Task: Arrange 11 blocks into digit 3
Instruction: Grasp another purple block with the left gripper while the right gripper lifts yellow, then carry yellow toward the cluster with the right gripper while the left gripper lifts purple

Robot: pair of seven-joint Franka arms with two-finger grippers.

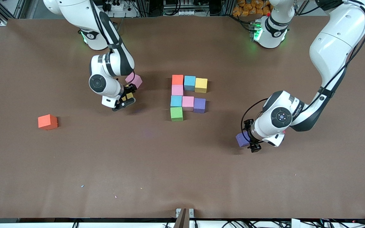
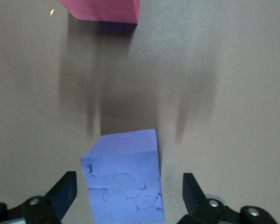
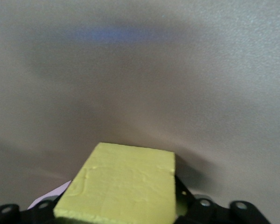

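Note:
Several blocks form a partial figure mid-table: orange-red (image 1: pixel 177 79), blue (image 1: pixel 189 83) and yellow (image 1: pixel 201 85) in a row, then pink (image 1: pixel 177 90), blue (image 1: pixel 176 101), pink (image 1: pixel 188 103), purple (image 1: pixel 199 105) and green (image 1: pixel 176 114). My right gripper (image 1: pixel 127 100) (image 3: pixel 123 200) is closing on a yellow block (image 1: pixel 129 96) (image 3: pixel 121 186), low over the table beside a loose pink block (image 1: pixel 134 80). My left gripper (image 1: pixel 250 141) (image 2: pixel 128 184) stands open above a purple block (image 1: pixel 241 138) (image 2: pixel 123 179) on the table.
A lone orange block (image 1: pixel 47 122) lies toward the right arm's end of the table. The left wrist view also shows a pinkish-red block (image 2: pixel 102 10) on the brown table cover (image 1: pixel 182 177), a short way from the purple one.

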